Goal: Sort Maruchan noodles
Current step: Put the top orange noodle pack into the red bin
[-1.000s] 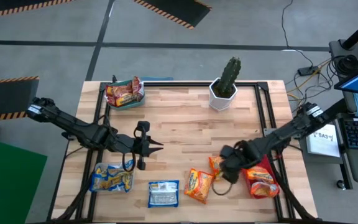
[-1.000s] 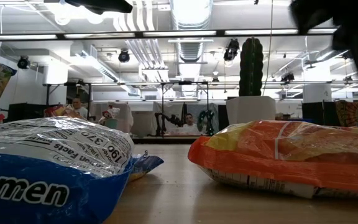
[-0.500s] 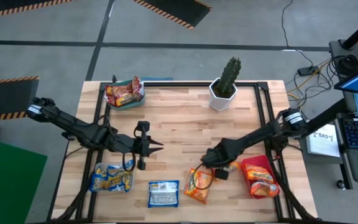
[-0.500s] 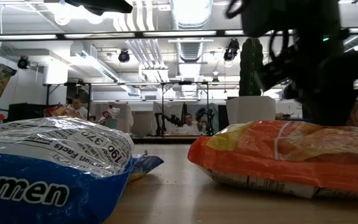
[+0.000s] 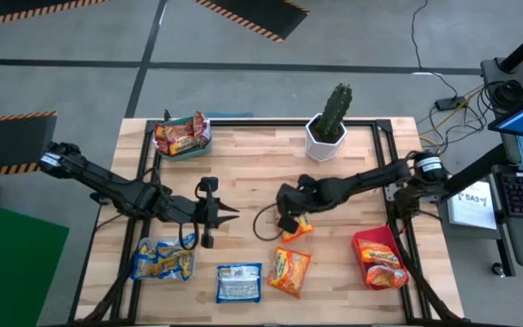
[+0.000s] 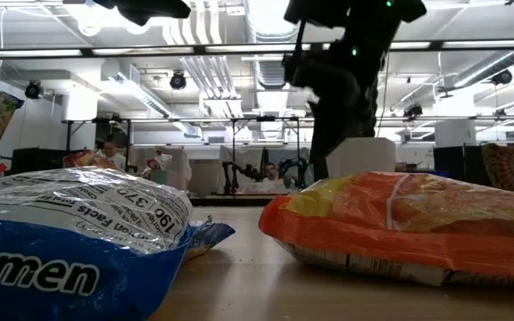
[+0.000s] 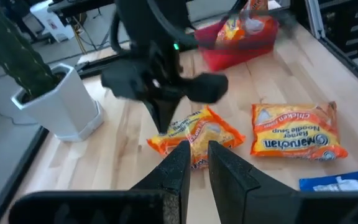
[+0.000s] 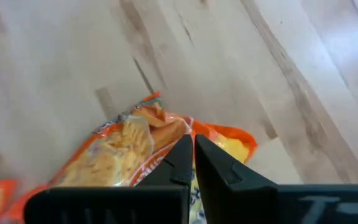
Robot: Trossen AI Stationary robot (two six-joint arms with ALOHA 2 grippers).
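Surface: wooden table [image 5: 261,173] framed by black rails, grey floor around it; a workshop with ceiling lights is seen beyond in the low view.
Fixed items: cactus in white pot [image 5: 328,127] stands at the far side, right of centre.
Right gripper [image 5: 288,219]: found near table centre, jaws pressed together on the edge of an orange Maruchan packet [image 5: 298,224]; in the right wrist view the fingertips meet over the crinkled orange wrapper [image 8: 138,143].
Change noted: a second ago this gripper was low at the near right, beside the red tray [image 5: 379,257], jaws part open; since then the jaws have been closed and the packet has been carried left and farther from the near edge, apparently lifted.
Meaning: an orange packet is judged to be in transit; its destination cannot be told.
Left gripper [image 5: 228,214]: held left of centre, unmoved over the last second; jaws nearly together, nothing seen between them.
Other packets: second orange packet [image 5: 290,271] lies at the near edge; blue-and-white packet [image 5: 240,282] to its left; blue-yellow packets [image 5: 163,259] at near left; red-silver packets [image 5: 182,134] in the far-left tray; orange packets rest in the red tray.
Progress: sorting judged partly done; two loose packets remain at the near edge.
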